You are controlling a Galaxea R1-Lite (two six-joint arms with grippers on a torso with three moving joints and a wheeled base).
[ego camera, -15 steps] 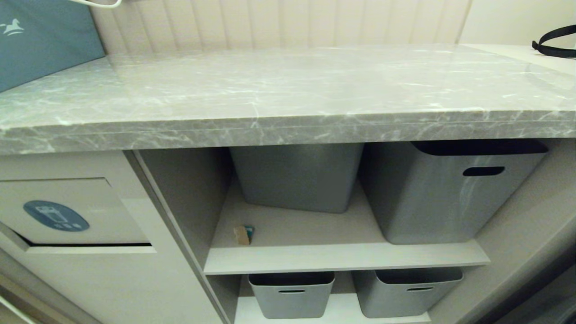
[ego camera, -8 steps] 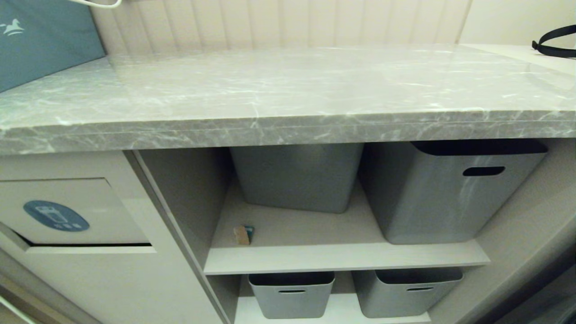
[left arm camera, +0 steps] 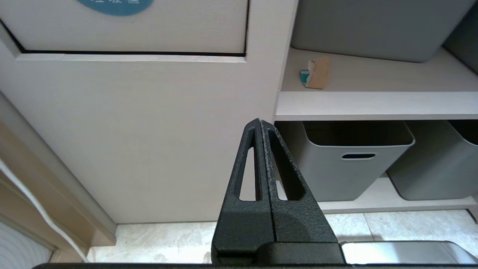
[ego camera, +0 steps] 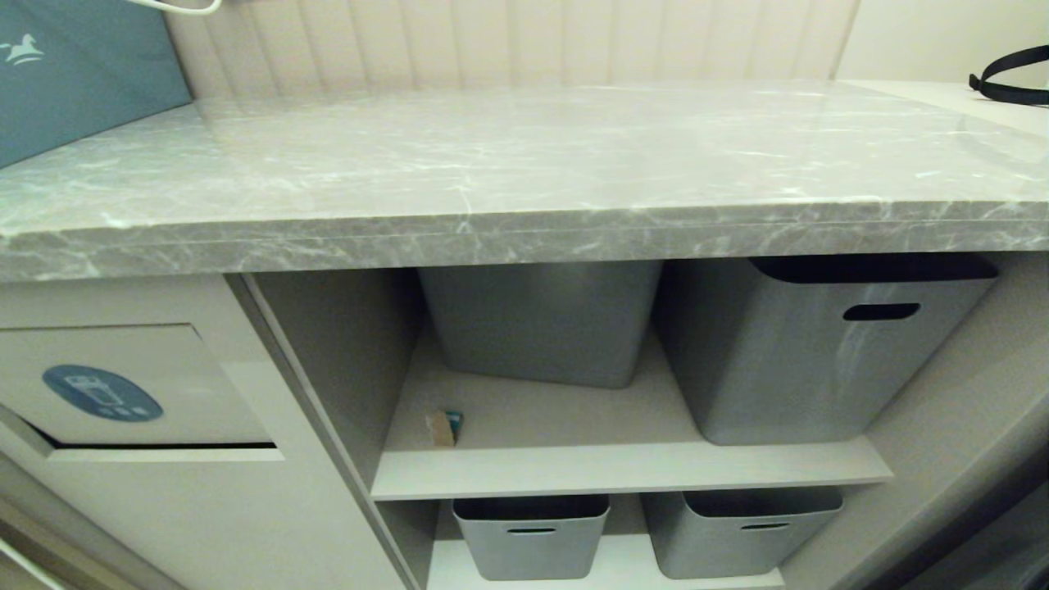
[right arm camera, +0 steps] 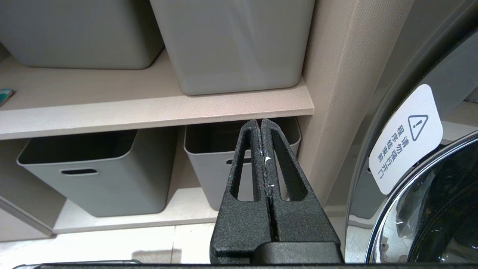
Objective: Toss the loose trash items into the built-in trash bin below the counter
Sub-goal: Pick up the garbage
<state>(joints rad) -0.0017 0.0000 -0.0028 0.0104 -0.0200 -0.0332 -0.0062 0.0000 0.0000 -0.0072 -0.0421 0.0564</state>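
Note:
One brown cardboard scrap [ego camera: 442,427] with a bit of teal tape lies on the upper open shelf below the counter [ego camera: 524,188]; the left wrist view shows the same scrap [left arm camera: 316,73]. The built-in trash bin flap [ego camera: 123,385] with its blue oval sticker [ego camera: 102,392] sits at the left under the counter; the flap [left arm camera: 149,26] also shows in the left wrist view. Neither arm appears in the head view. My left gripper [left arm camera: 259,121] is shut and empty, low in front of the cabinet panel. My right gripper [right arm camera: 260,121] is shut and empty, before the lower shelf.
Grey tubs [ego camera: 819,352] stand on both shelves. A teal box [ego camera: 74,65] rests on the counter's left end and a black strap [ego camera: 1008,78] at its far right. A round appliance door with a warning label [right arm camera: 405,138] lies to the right.

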